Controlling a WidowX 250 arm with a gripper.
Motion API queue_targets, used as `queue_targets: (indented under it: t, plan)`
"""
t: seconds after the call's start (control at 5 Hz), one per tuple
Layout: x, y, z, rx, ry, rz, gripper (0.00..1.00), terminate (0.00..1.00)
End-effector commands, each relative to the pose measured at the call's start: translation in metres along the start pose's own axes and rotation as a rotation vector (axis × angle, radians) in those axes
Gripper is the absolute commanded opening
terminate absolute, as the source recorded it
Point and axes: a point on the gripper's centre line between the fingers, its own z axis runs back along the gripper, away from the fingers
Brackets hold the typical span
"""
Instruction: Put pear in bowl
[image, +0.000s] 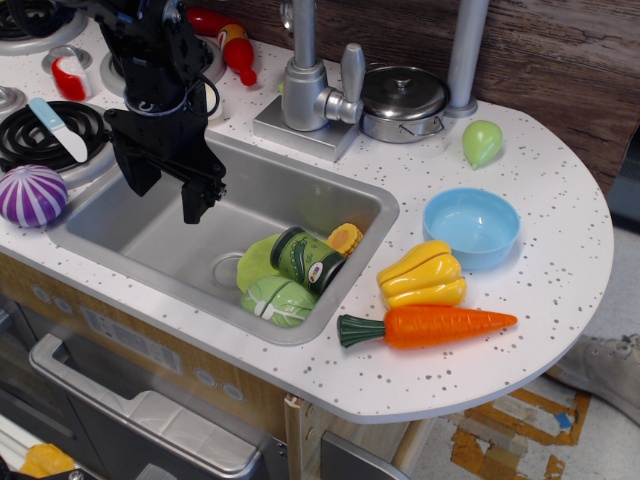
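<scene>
1. While the gripper (165, 190) hangs over the left end of the sink (150, 235), its fingers spread and holding nothing, the pear (481, 142) lies well away on the counter (560, 260), right of the steel pot (403, 102).
2. The bowl (471, 227) sits just in front of the pear, with nothing in it.
3. Reaching well likely means rising clear of the faucet (312, 85) first, then descending over the pear's rounded body, not its tapered tip.
4. The pepper (422, 276) and carrot (430, 326) should stay undisturbed.
</scene>
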Motion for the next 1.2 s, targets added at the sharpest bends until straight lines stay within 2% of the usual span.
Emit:
queue_targets:
  t: [0.0, 0.2, 0.4, 0.6, 0.8, 1.0]
  plan:
    - [0.0, 0.0, 0.0, 0.0, 0.0, 0.0, 1.0, 0.0]
    - [0.032, -0.04, 0.031, 0.031, -0.009, 0.069, 1.0, 0.0]
    - [0.054, -0.074, 0.065, 0.067, -0.06, 0.123, 1.0, 0.0]
    - [0.084, -0.117, 0.1, 0.071, -0.101, 0.215, 1.0, 0.0]
    - [0.123, -0.163, 0.117, -0.005, -0.118, 0.229, 1.0, 0.0]
    - [0.157, -0.19, 0.116, -0.025, -0.163, 0.225, 1.0, 0.0]
